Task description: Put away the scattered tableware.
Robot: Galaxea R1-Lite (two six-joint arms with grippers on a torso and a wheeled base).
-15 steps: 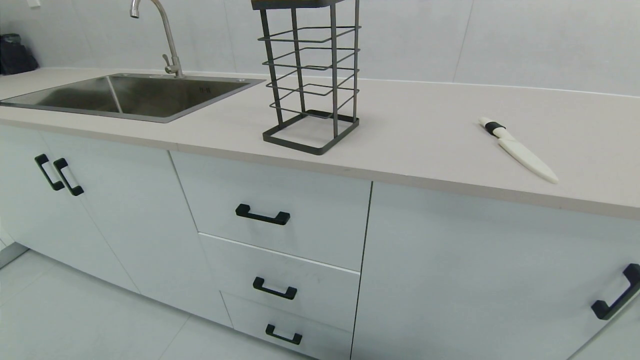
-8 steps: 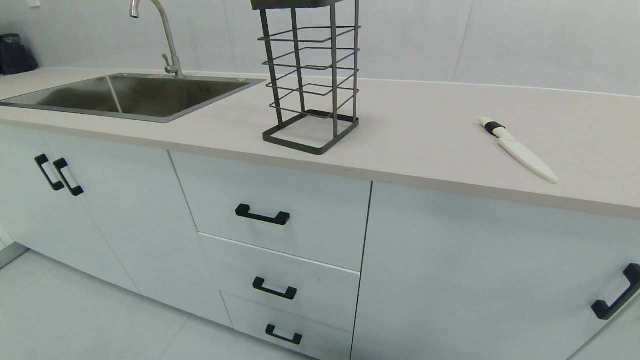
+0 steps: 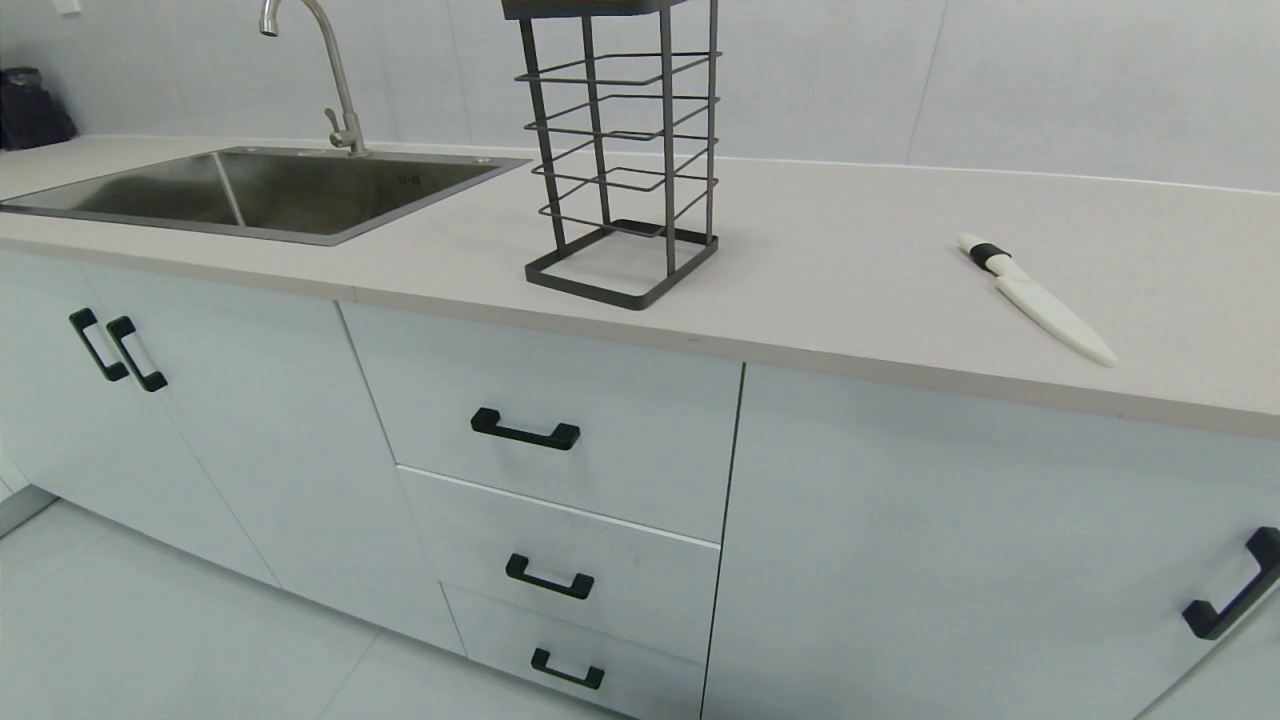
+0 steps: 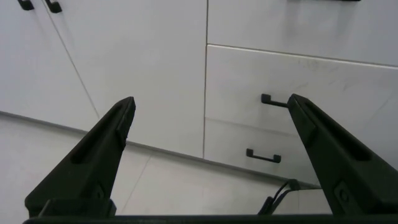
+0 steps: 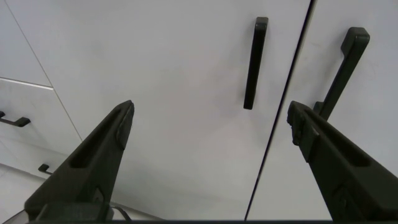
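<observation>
Tapered white knife [image 3: 1035, 298], tall black wire rack [image 3: 667, 150], matte countertop [image 3: 850, 260]

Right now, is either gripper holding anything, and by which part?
Nothing is held. The left gripper and the right gripper are both open and empty; the white knife lies untouched on the countertop.

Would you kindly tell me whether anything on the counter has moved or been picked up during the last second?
Nothing has visibly changed. The white knife with a black band lies where it was on the pale grey countertop. The tall black wire rack stands in the same spot beside the stainless steel sink, and the cabinet drawers remain shut.
</observation>
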